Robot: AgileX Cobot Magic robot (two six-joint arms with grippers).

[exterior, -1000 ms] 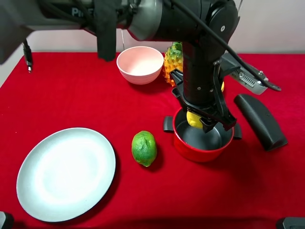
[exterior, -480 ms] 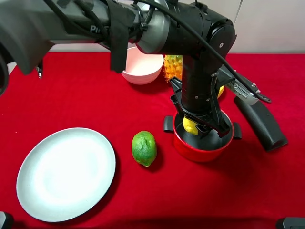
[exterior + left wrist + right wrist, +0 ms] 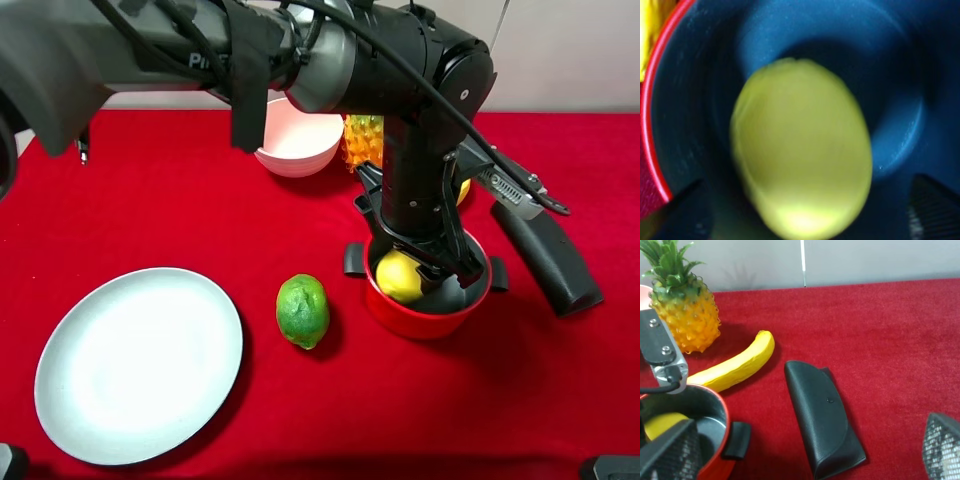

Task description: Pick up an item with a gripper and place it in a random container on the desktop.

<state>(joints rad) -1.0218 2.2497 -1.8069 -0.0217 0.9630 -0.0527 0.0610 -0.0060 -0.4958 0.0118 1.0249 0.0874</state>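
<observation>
The red-clothed table (image 3: 150,200) looks as it did half a second ago. The left arm (image 3: 380,60) reaches across it and stands where it stood then, with the left pincer (image 3: 425,262) lowered into the mouth of the pot (image 3: 430,320).

Well off to the side of that pincer, toward the near edge, the grey-white plate (image 3: 138,362) has not moved. The pot sits directly under the pincer, unshifted, its two black handles showing on either side. The black case (image 3: 548,250) lies on the pincer's far side from the plate, the pink bowl (image 3: 300,145) and pineapple (image 3: 365,138) behind it, and the banana (image 3: 735,367) between pineapple and pot; all are as before. The lime (image 3: 302,310) rests between pincer and plate, unchanged.

What has changed is the lemon (image 3: 398,276). Half a second ago we saw only a small part of it, tucked up between the fingers. Now it lies lower, on the pot's dark floor, showing more of itself. In the left wrist view the fingers (image 3: 682,202) stand spread on either side of the lemon, clear of it.

The right pincer (image 3: 807,460) is held back from the black case, facing toward it, its fingers wide apart and holding nothing.
</observation>
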